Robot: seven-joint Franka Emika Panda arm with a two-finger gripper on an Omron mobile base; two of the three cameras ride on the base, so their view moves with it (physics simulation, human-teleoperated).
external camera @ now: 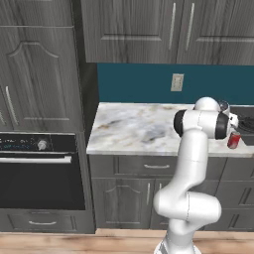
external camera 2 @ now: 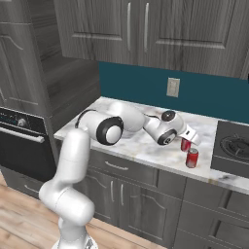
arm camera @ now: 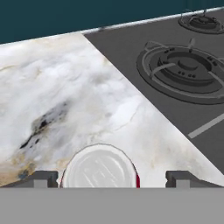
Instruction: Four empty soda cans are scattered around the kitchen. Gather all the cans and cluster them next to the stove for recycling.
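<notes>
The arm is reaching out over the marble tabletop (external camera 2: 146, 146) toward the stove (external camera 2: 233, 146), and its hand (arm camera: 111, 179) is hovering directly above a red soda can (external camera 2: 185, 144) — in the hand view the can's silver top (arm camera: 99, 167) is sitting between the two dark fingertips (arm camera: 41, 178), which are standing wide apart on either side of it with marble showing in the gaps. The hand is spread, pinching nothing.

A second red can (external camera 2: 192, 157) is standing upright just beside the first, nearer the front edge of the tabletop and close to the stove's left edge. In the left base view this can (external camera: 233, 139) is peeking out to the right of the arm's elbow.

The stove is lying flush in the tabletop to the right of both cans, with a large round black burner (arm camera: 186, 72) nearest the hand and another (arm camera: 202, 21) farther back. A pale wall outlet (external camera 2: 172, 87) is sitting on the teal backsplash behind the tabletop, and the black built-in oven (external camera: 39, 168) is standing well off to the left.
</notes>
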